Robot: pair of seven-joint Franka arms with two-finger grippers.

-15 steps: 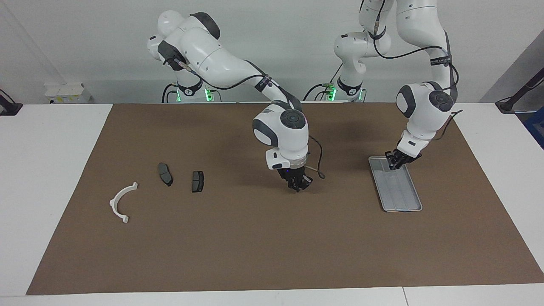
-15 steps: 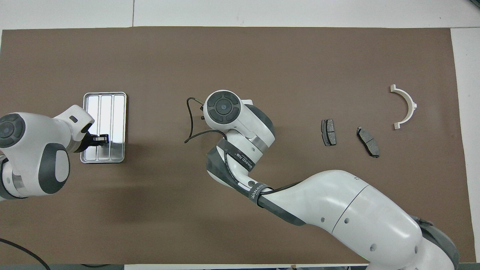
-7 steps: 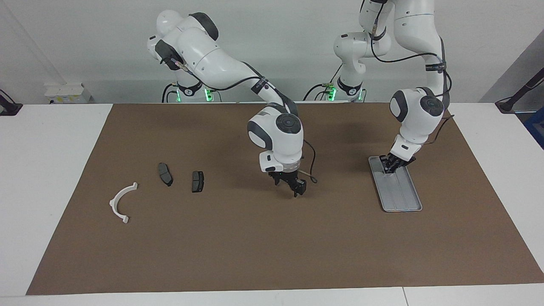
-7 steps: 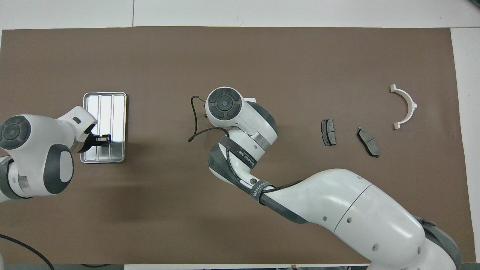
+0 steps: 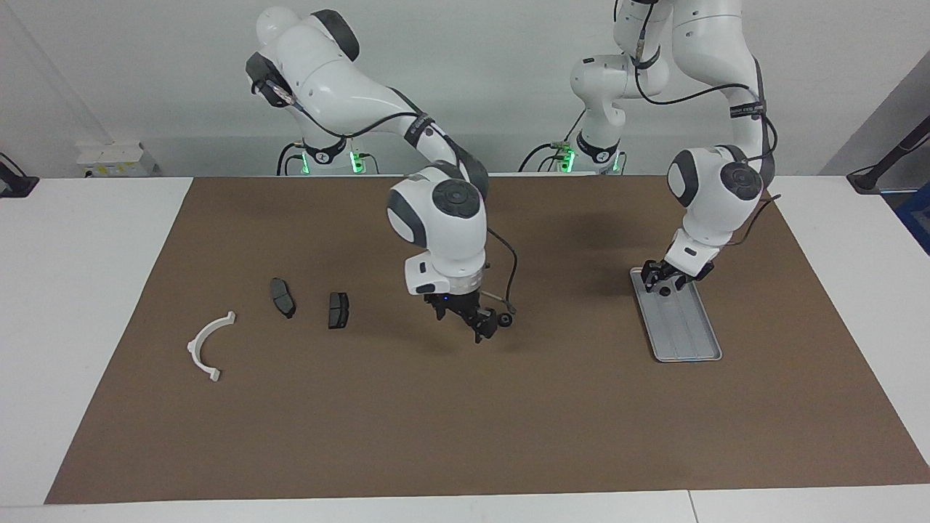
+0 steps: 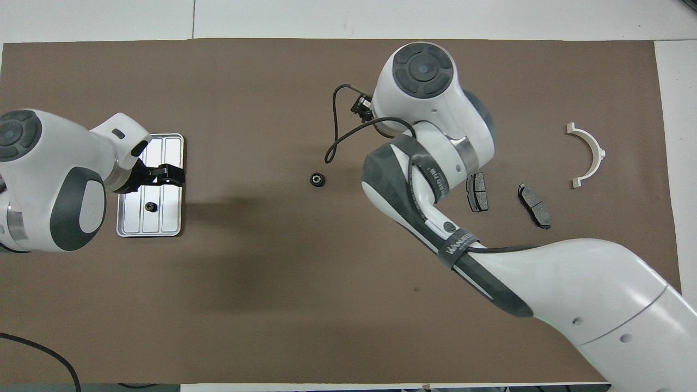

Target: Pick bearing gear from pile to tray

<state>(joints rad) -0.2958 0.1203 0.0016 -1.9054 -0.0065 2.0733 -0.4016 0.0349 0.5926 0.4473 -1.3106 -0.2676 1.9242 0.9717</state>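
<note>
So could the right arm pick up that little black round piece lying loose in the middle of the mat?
Probably yes. The bearing gear lies alone on the brown mat, with nothing touching or covering it, and the right hand is raised right beside it. A shift sideways and down looks like enough.

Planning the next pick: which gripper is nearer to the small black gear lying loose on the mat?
Right. The right gripper hangs just beside the loose gear mid-mat; the left gripper is over the tray, well away.
</note>
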